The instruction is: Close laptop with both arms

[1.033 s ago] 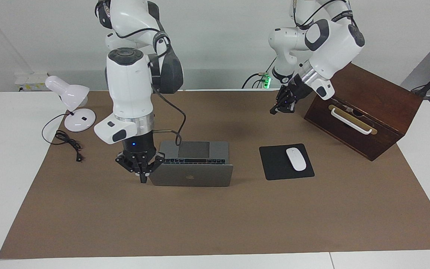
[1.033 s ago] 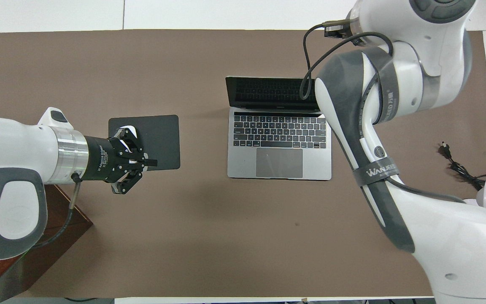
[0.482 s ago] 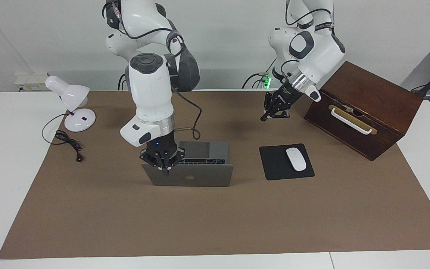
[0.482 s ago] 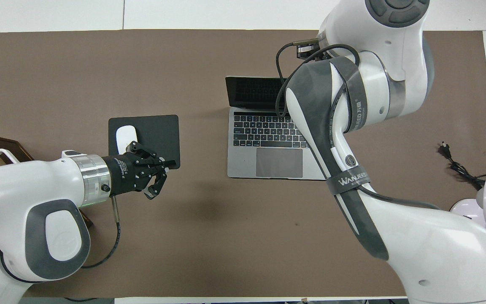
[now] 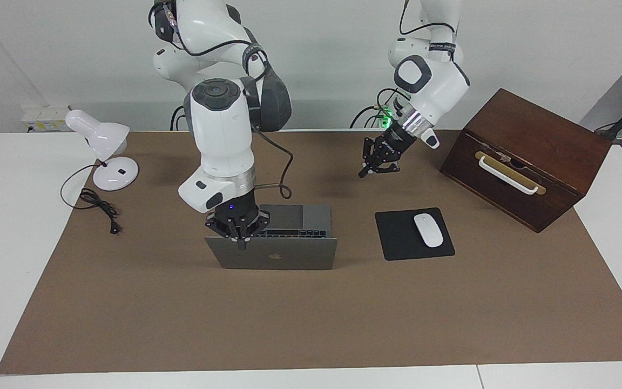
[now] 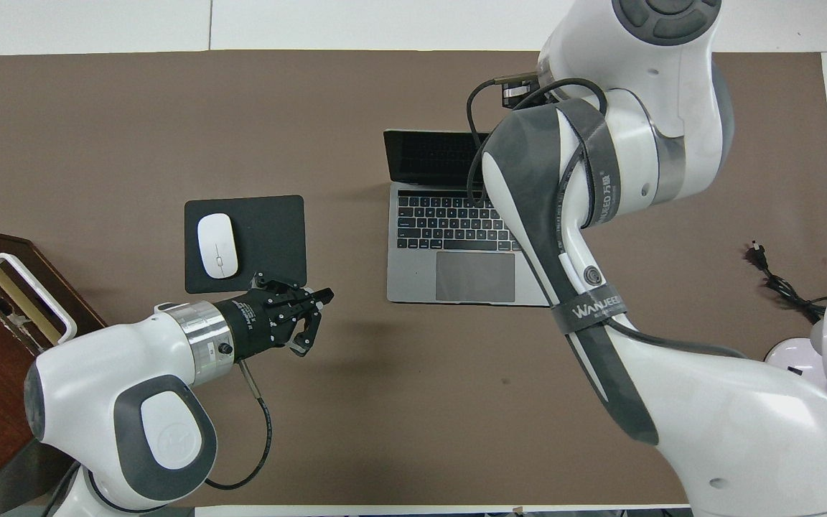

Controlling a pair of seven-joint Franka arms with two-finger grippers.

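The silver-grey laptop (image 5: 284, 258) stands open on the brown mat, its lid tilted with the dark logo facing away from the robots. In the overhead view its keyboard and trackpad (image 6: 474, 276) show. My right gripper (image 5: 241, 244) is shut, and its fingertips hover just behind the lid's top edge near the corner toward the right arm's end. The right arm (image 6: 586, 179) hides that gripper from above. My left gripper (image 5: 363, 174) (image 6: 326, 294) is shut and holds nothing. It hangs over bare mat beside the mouse pad's corner, apart from the laptop.
A black mouse pad (image 5: 397, 237) (image 6: 270, 237) with a white mouse (image 5: 428, 230) lies beside the laptop. A dark wooden box (image 5: 532, 140) stands at the left arm's end. A white lamp (image 5: 103, 140) and its cable (image 5: 97, 205) are at the right arm's end.
My right gripper came down from beside the lid's corner to just behind its top edge. The left gripper left the mouse pad, drawing back toward the robots and swinging toward the laptop.
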